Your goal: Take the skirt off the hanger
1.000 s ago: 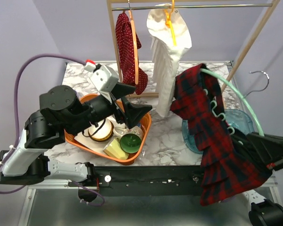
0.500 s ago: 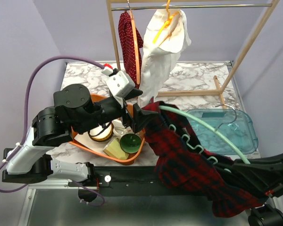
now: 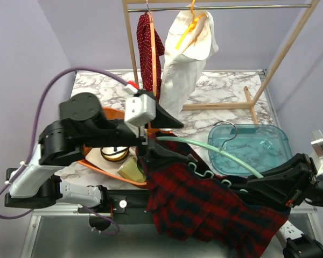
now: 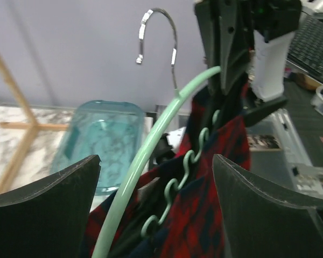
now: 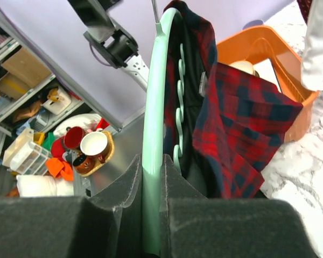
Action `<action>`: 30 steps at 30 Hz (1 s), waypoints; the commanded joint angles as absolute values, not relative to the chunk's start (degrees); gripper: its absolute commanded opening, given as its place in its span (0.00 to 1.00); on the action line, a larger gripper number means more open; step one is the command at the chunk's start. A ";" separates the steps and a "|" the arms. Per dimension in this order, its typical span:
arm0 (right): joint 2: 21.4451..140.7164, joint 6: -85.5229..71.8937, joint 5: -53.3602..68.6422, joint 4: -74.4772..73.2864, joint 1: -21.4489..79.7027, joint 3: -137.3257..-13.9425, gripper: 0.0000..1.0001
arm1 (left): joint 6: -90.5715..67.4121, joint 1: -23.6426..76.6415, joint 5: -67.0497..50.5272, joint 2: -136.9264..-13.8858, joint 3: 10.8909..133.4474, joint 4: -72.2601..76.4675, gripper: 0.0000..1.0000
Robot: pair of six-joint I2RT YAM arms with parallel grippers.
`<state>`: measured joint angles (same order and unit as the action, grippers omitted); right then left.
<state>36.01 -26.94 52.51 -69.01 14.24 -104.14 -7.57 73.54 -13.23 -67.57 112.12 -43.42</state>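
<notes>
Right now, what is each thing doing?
skirt, draped on the hanger, not off yet
hanger, off the rail, clamped in the right tool
right tool, shut on the hanger
left tool, open, hanger and skirt between its fingers
white shirt, hanging on the rail

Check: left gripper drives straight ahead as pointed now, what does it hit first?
Most likely the mint-green plastic hanger, whose arm crosses just ahead of the open left gripper; the red plaid skirt draped on it comes next. Depth is unclear.
</notes>
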 commanded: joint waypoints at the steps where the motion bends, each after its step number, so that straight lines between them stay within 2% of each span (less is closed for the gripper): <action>1: 36.12 -27.95 57.30 -54.86 14.15 -102.05 0.01 | -12.29 73.74 -24.17 -72.24 109.69 -40.53 0.93; 8: 37.26 -31.11 61.87 -46.32 14.15 -97.73 0.01 | -12.04 73.74 -24.16 -74.44 108.99 -35.52 0.89; 13: 39.11 -30.59 61.70 -45.53 14.15 -98.00 0.01 | -12.83 73.74 -26.72 -73.22 107.58 -31.56 0.70; 16: 39.73 -31.55 61.70 -43.69 14.24 -97.38 0.01 | -13.62 73.74 -27.25 -72.34 105.91 -29.45 0.49; 17: 39.73 -31.90 61.70 -42.90 14.24 -96.69 0.01 | -13.71 73.74 -26.99 -72.07 105.39 -29.27 0.33; 20: 40.34 -32.69 61.61 -41.22 14.24 -96.85 0.01 | -13.71 73.74 -23.74 -71.11 104.59 -29.70 0.00; 21: 40.60 -32.96 61.26 -40.87 14.15 -97.29 0.02 | -13.62 73.65 -21.82 -70.67 104.42 -29.97 0.00; 24: 42.62 -32.09 57.77 -43.49 14.24 -101.05 0.37 | -12.83 73.74 -11.46 -68.56 104.50 -32.42 0.00; 25: 43.24 -31.56 56.53 -44.29 14.24 -102.12 0.54 | -12.57 73.74 -4.99 -67.86 104.41 -33.04 0.00; 27: 45.17 -29.72 52.06 -47.53 14.24 -105.88 0.67 | -11.60 73.74 -0.46 -65.57 104.33 -34.80 0.00; 28: 45.70 -28.84 50.29 -48.85 14.24 -107.13 0.81 | -11.43 73.74 3.04 -64.78 104.50 -35.33 0.00; 30: 47.19 -25.60 45.30 -52.71 14.24 -108.80 0.90 | -10.90 73.74 6.67 -62.59 104.94 -36.30 0.00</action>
